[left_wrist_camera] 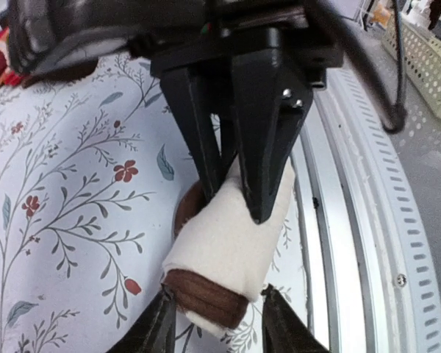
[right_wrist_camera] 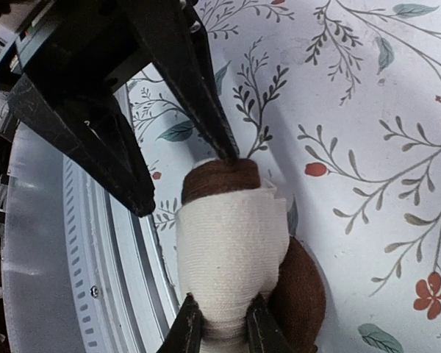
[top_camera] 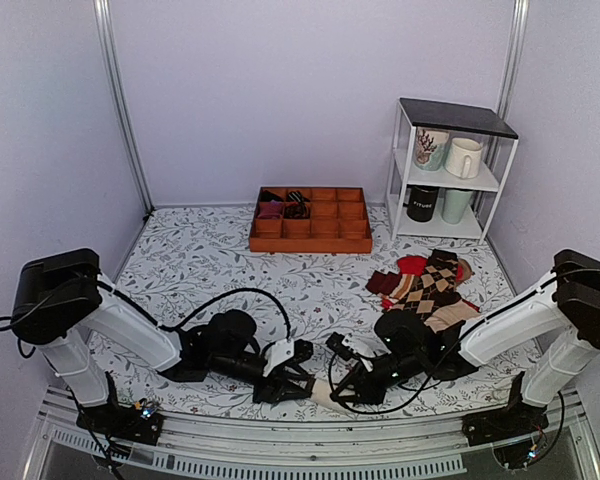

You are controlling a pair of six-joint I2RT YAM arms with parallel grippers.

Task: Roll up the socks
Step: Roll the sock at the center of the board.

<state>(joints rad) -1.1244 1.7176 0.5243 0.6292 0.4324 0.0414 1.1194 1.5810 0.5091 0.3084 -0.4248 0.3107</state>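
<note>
Socks (right_wrist_camera: 231, 243) form a rolled cream bundle, lower centre of frame. The right gripper (right_wrist_camera: 222, 329) clamps its cream middle; the left gripper (left_wrist_camera: 217, 323) straddles the brown end, jaws apart.

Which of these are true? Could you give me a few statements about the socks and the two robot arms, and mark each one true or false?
1. The right gripper pinches the cream part of the rolled socks. True.
2. The left gripper is clamped shut on the roll. False: its fingers stand apart on either side of the brown end.
3. The rolled socks lie in the wooden tray. False: they lie on the flowered table near its front edge, and the tray stands at the back.
4. A pile of patterned socks lies on the table's right side. True.
5. The white shelf holds mugs. True.
</note>
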